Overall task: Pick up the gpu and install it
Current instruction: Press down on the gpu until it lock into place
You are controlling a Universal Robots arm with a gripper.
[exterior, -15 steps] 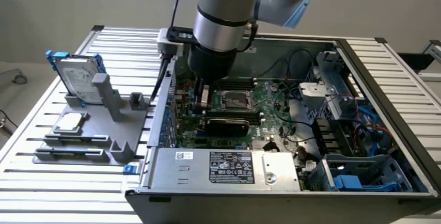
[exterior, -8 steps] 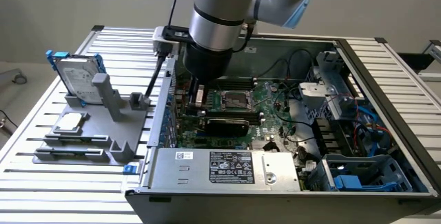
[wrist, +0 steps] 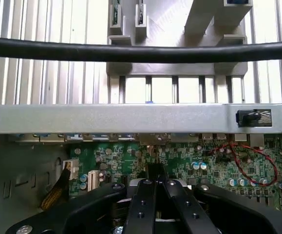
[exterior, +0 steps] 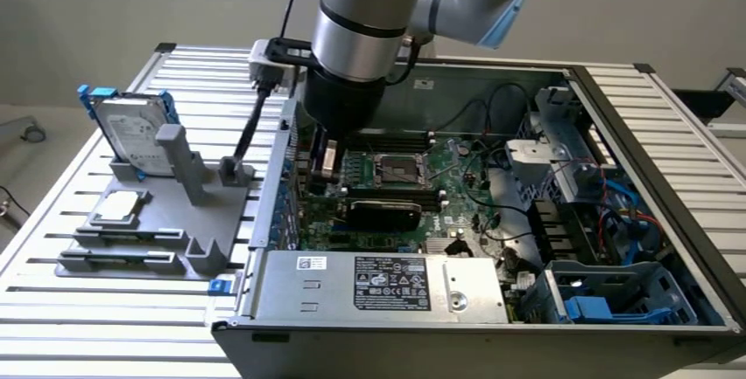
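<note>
End effector [wrist: 155, 181], jaws drawn narrow with nothing visibly pinched, low inside the open grey computer case [exterior: 652, 134]. The black-shrouded gpu [exterior: 383, 213] sits just beside it on the large green motherboard [wrist: 189, 161]. Any seating push should run straight down, untilted.

Plain grey wall [exterior: 140, 3], slatted metal table [exterior: 70, 327]
</note>
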